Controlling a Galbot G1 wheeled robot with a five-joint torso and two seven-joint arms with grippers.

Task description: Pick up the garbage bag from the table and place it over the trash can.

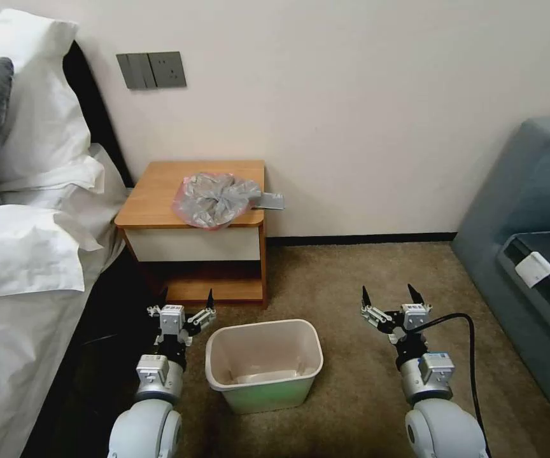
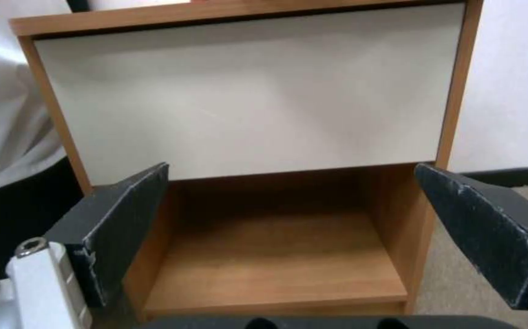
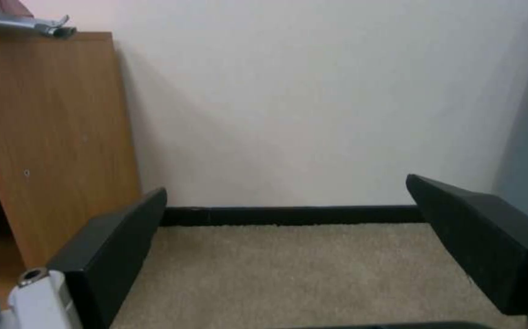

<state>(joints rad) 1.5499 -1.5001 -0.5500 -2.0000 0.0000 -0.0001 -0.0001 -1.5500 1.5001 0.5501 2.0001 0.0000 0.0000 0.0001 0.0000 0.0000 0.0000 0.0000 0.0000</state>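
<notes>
So closest to the robot are the two arms, both held low over the carpet (image 1: 351, 381); the left gripper (image 1: 187, 300) sits just left of the trash can (image 1: 263, 364) with its fingers spread wide and nothing between them; the right gripper (image 1: 389, 298) is off to the can's right, well apart from it, also wide open and holding nothing, with a black cable (image 1: 463, 343) looping off its wrist. Between them the trash can stands upright on the carpet, no liner on its rim; behind it is the table (image 1: 160, 197), tucked against the wall next to the bed (image 1: 27, 267); in the left wrist view the table's white drawer front (image 2: 245, 100) and open lower shelf (image 2: 276, 265) sit right ahead of the open fingers (image 2: 127, 219); the right wrist view looks past its own spread fingers (image 3: 112, 256) at the table's side panel (image 3: 51, 137), carpet and baseboard (image 3: 288, 214). Up on the tabletop the garbage bag (image 1: 214, 198) lies crumpled in a loose heap toward the right front corner, pink rim showing, with a flat grey piece (image 1: 268, 201) sticking out past the table's right edge; farther back there's the wall with a switch plate (image 1: 151, 70), and a blue-grey sofa (image 1: 529, 242) on the right.
</notes>
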